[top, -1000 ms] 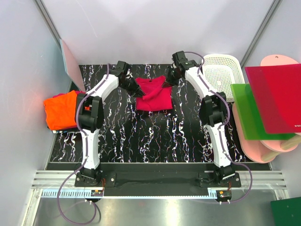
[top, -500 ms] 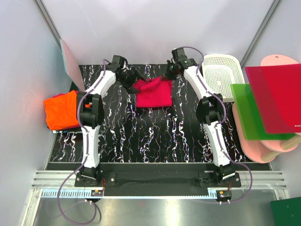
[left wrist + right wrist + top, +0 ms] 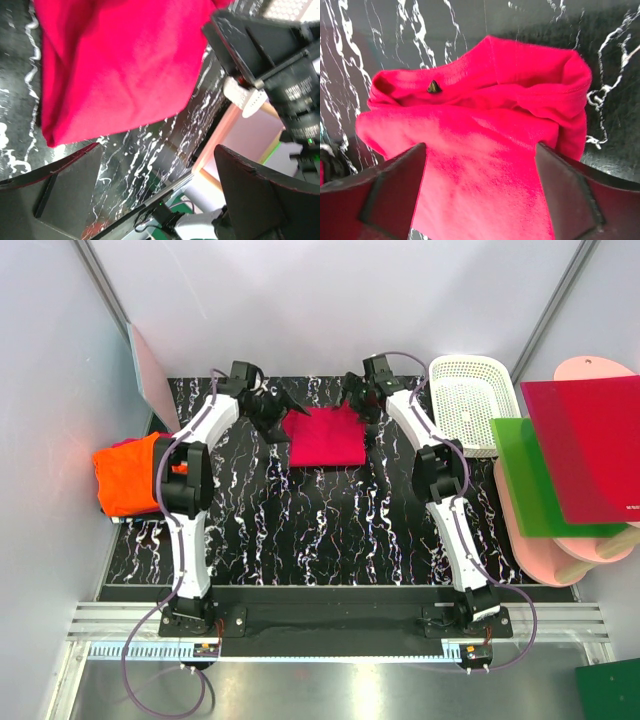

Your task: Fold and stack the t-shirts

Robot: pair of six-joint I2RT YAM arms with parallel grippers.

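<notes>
At the left edge of the bench the orange t-shirt [image 3: 130, 475] lies folded, partly overhanging that edge, and I judge it to be the place where the stack goes. Moving right, your left end effector [image 3: 278, 410] sits just beside the far left corner of the crimson t-shirt [image 3: 325, 437], fingers spread wide with nothing between them; its wrist view shows the cloth lying flat on the bench beyond the open fingers. The crimson t-shirt rests near the far edge of the bench, about midway along it, as a compact rectangle, so the fold looks done or close to it. Your right end effector [image 3: 358, 403] hangs over the shirt's far right corner, likewise spread and gripping nothing; from its wrist camera the edge of the cloth there [image 3: 485, 150] looks bunched and rolled rather than crisp. The step in hand seems to be letting go after a fold. Next, you would probably tidy that bunched edge, then pinch all layers on both sides together and carry the bundle left onto the orange one without it opening.
</notes>
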